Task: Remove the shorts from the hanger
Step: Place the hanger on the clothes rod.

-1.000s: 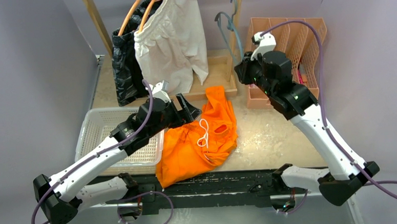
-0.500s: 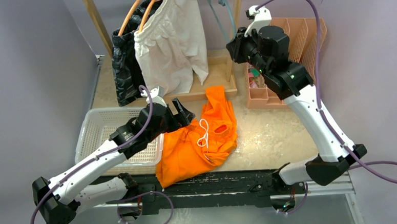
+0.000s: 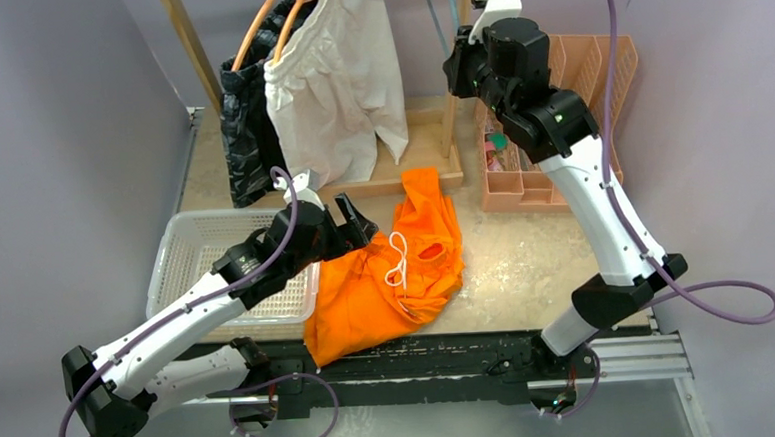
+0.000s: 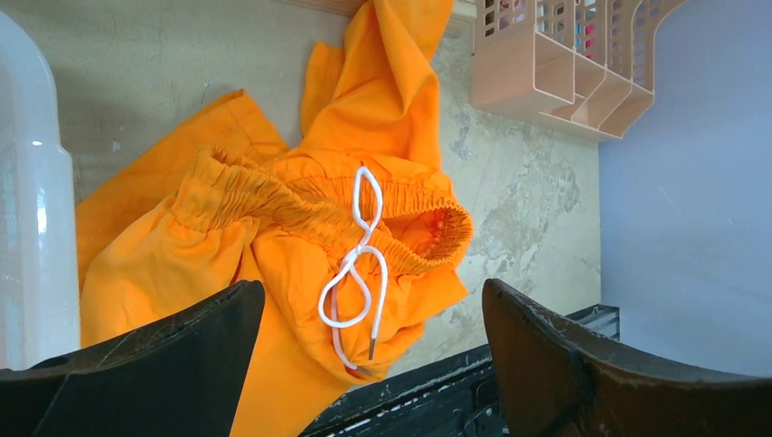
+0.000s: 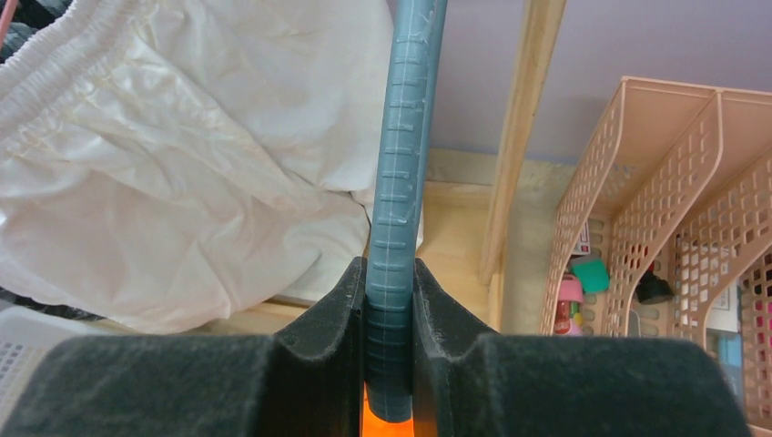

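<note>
White basket (image 3: 193, 244) is just left of my left jaws. Those jaws are spread wide with nothing between them, hovering over the orange shorts (image 4: 273, 228). The orange shorts lie crumpled on the desk (image 3: 526, 261) right below and ahead of the tips, white drawstring (image 4: 360, 264) facing up. They're already off any hanger, so I judge the jaws are open simply to leave them dropped here. Past my left jaws, up on the wooden rack (image 3: 186, 39), dark shorts (image 3: 243, 126) and white shorts (image 3: 331, 81) hang on orange hangers (image 3: 261, 25), not yet removed. My right jaws are pinching the bare blue hanger (image 5: 401, 182) by the end of one arm, held high beside the rack's right post, probably to rehang it out of the way. Peach organizer (image 3: 596, 67) sits right of and below them. Versus a second ago, the left jaws have opened wider and come down toward the orange pair a little. The right arm has risen with the hanger from down by the organizer, and the orange shorts haven't moved.
</note>
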